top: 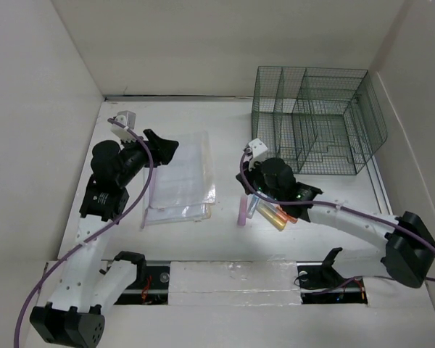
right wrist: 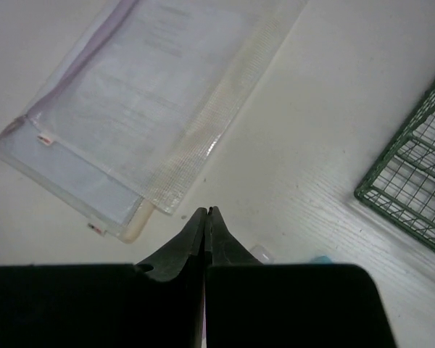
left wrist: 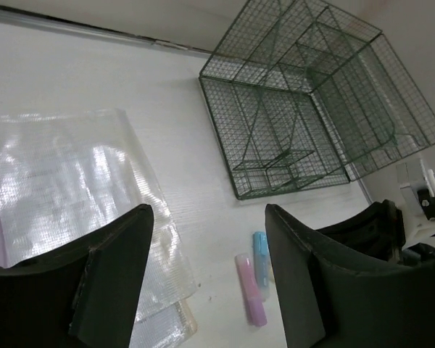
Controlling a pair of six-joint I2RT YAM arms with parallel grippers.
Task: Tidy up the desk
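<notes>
While left gripper [left wrist: 210,246] hangs open and right gripper [right wrist: 205,214] sits pinched shut, empty, clear plastic sleeves [top: 181,177] and coloured markers [top: 264,212] lie loose mid white desk [top: 225,243], dark green wire rack [top: 312,116] in far-right corner unfilled: barely begun.

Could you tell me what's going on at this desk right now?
Two robot arms are tidying the desk. The left tool hovers open above a stack of clear document pouches, gripping nothing. The right tool is shut and empty, poised over a few highlighters lying beside the pouches. The green wire organizer at the far right holds nothing that I can see, so nothing appears sorted yet.
</notes>
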